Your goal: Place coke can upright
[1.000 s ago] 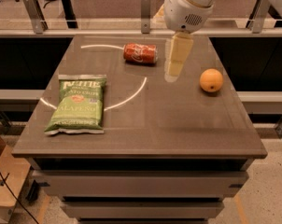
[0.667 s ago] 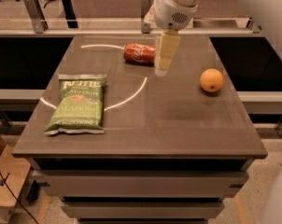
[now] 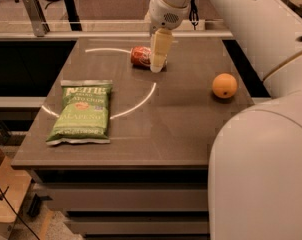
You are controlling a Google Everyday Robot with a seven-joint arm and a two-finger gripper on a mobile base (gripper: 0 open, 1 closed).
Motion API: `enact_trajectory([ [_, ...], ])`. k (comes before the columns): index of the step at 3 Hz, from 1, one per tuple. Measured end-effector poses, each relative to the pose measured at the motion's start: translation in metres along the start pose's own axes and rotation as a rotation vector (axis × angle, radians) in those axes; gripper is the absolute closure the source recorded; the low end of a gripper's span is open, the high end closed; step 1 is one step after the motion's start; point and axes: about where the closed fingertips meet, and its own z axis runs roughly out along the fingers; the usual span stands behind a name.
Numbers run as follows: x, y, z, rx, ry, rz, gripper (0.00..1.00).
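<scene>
Here the coke can (image 3: pixel 141 56) lies sideways far back on the tabletop (image 3: pixel 181 114), the claw (image 3: pixel 157 59) over one end; whether apart or together, I cannot tell. Best to straddle the can's middle squarely before tipping it up.

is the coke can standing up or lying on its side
Lying on its side: the small red metal coke can rests lengthwise on the brown table, one end hidden behind the pale gripper.

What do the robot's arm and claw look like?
The arm is fat, round and white, with small dark holes and a dotted vent patch near the wrist. The claw is pale cream and tapered, and it is right by the coke can.
</scene>
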Motion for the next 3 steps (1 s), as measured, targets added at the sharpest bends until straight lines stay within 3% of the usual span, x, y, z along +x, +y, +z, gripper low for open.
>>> enact_trajectory([
  [3, -0.004, -0.01, 0.028, -0.018, -0.003, 0.04, 0.0],
])
